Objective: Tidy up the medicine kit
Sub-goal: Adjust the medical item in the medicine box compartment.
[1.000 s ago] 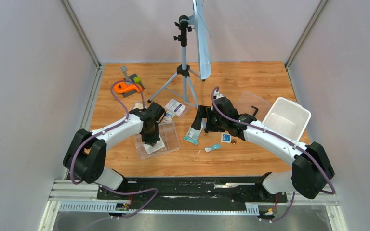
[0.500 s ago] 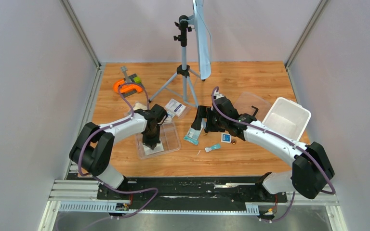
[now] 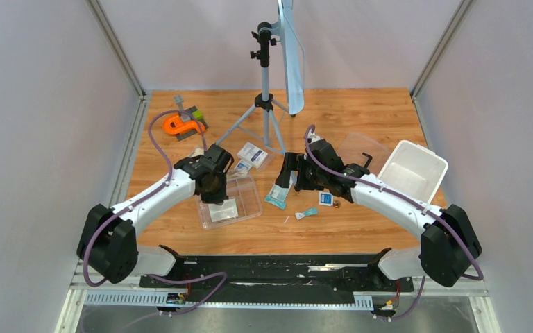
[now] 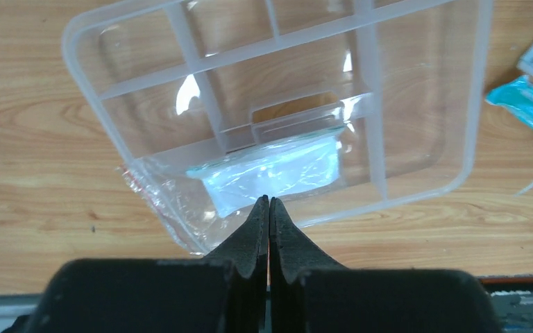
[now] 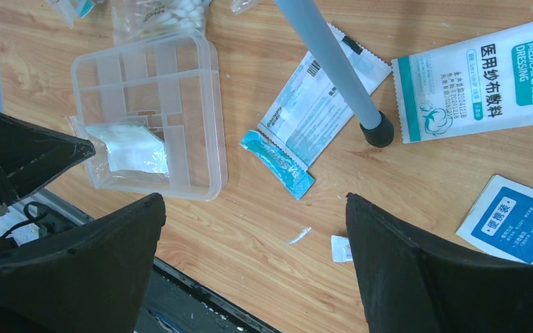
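Observation:
The clear divided tray [image 3: 248,201] lies left of centre, with a clear bag of white gauze [image 3: 223,211] in its near part. My left gripper [image 3: 215,196] hangs just above the tray, shut and empty. In the left wrist view its tips [image 4: 269,201] meet over the near edge of the bag [image 4: 277,170] in the tray [image 4: 423,104]. My right gripper [image 3: 286,177] is open and empty above a white-and-teal gauze packet [image 3: 277,192]. Its wrist view shows the gripper [image 5: 253,199], the tray [image 5: 212,104], a teal packet [image 5: 277,163] and a blue packet [image 5: 513,218]. The white tub [image 3: 413,170] and clear lid [image 3: 354,149] lie at the right.
A tripod [image 3: 267,104] holding a panel stands at the back centre; one leg [image 5: 333,62] crosses the right wrist view. An orange-and-grey tool [image 3: 180,125] lies at the back left. A white packet [image 3: 252,154], a small blue packet [image 3: 326,199] and a teal one [image 3: 306,213] lie loose.
My left gripper has lifted up and back out of the tray, leaving the gauze bag lying in it. The right arm has not moved.

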Controlling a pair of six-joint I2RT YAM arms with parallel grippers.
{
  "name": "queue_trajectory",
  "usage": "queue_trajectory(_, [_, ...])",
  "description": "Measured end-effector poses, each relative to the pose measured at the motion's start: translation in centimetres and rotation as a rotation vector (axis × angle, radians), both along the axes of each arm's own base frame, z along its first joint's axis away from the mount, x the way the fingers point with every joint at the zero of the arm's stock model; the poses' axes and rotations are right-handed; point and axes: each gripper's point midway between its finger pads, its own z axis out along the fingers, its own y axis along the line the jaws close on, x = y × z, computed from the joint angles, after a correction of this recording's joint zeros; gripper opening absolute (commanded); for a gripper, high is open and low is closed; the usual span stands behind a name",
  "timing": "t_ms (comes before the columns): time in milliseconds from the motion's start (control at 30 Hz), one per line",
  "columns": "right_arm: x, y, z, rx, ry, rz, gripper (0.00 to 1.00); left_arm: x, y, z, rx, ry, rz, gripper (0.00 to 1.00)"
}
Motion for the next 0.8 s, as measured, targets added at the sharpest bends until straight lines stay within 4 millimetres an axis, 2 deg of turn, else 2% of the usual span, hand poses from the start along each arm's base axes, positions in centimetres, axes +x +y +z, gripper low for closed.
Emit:
queue_trajectory(133, [0.0,0.0,0.0,0.000,0.000,0.000,1.00,-1.0,1.6,-0.6,0.065,0.033,0.070,0.00])
queue_trajectory(400, [0.0,0.0,0.0,0.000,0.000,0.001,1.00,-2.6,3.8,-3.0,0.180,0.117,0.191,0.00])
queue_trajectory(633, [0.0,0.0,0.0,0.000,0.000,0.001,0.99,-2.9,4.4,-6.4,0.226,0.142,0.201,0.00])
queue_trajectory(800, [0.0,0.0,0.0,0.001,0.001,0.002,0.99,-2.5,4.2,-6.4,0.217,0.128,0.189,0.00])
